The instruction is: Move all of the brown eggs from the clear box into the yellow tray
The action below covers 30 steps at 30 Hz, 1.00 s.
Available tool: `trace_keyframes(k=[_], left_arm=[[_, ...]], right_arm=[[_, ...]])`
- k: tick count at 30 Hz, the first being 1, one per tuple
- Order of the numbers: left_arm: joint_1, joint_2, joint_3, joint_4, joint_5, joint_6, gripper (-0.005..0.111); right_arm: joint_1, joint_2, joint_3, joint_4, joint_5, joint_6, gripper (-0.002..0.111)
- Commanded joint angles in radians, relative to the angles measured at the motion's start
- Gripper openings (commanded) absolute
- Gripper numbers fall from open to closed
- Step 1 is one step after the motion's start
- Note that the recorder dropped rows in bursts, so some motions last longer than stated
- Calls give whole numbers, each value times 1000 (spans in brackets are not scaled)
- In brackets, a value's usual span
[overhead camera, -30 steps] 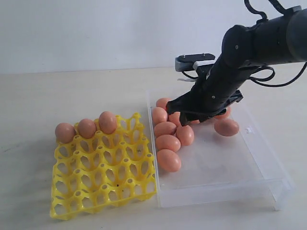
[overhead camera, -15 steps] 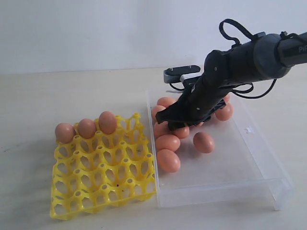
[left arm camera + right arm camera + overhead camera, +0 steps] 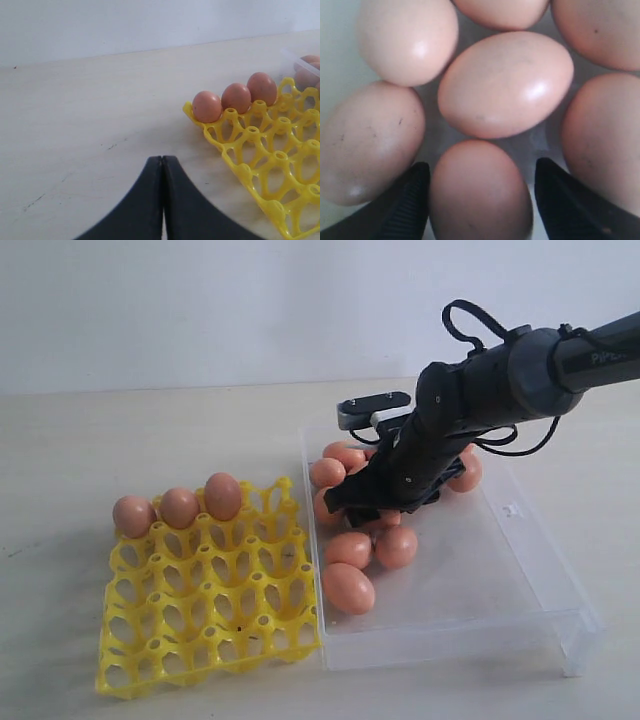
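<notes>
Three brown eggs [image 3: 179,507] sit in the back row of the yellow tray [image 3: 205,665], which the left wrist view also shows [image 3: 250,135]. Several more brown eggs [image 3: 348,588] lie loose in the left half of the clear box [image 3: 480,625]. My right gripper [image 3: 372,512] is down among them. In the right wrist view it [image 3: 482,167] stands open astride one egg [image 3: 480,195], with a gap on one side, and other eggs [image 3: 506,84] crowd round. My left gripper [image 3: 162,159] hangs shut over bare table beside the tray.
The box stands right against the tray's right edge. The box's right half holds no eggs except at the back and has a small white clasp tab [image 3: 513,509]. Pale bare table [image 3: 150,430] runs behind and left of the tray.
My right arm has swung left and down into the egg cluster, and its jaws have spread wider. A loose egg has rolled left to join the others.
</notes>
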Motion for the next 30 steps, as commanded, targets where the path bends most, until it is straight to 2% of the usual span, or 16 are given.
trace_keyframes(k=[1,22,23,24,26,27,28,30], left_arm=[[-4,-6,-4,-1,-10,-1,0],[-4,-6,-4,-1,-10,-3,0],[-4,-6,-4,-1,-10,-3,0],[-4,-6,-4,-1,-10,-3,0],[-4,-6,-4,-1,-10,-3,0],[-4,-6,-4,-1,-10,-3,0],[-4,-6,-4,-1,-10,-3,0],[-4,-6,-4,-1,-10,-3,0]], right_arm=[[6,24,9,14,-3,-1,61],[6,-3,-46,9,-18,-8,60],[6,-3,-46,9,-18,-10,56],[6,-3,-46,9,-18,-17,48],[6,-6,-46,9,-18,-39,25],[6,-10,-46,9,-18,-46,8],[6,-14,-46,9,-18,-56,1],[6,-31,-46,9,-26,-65,0]])
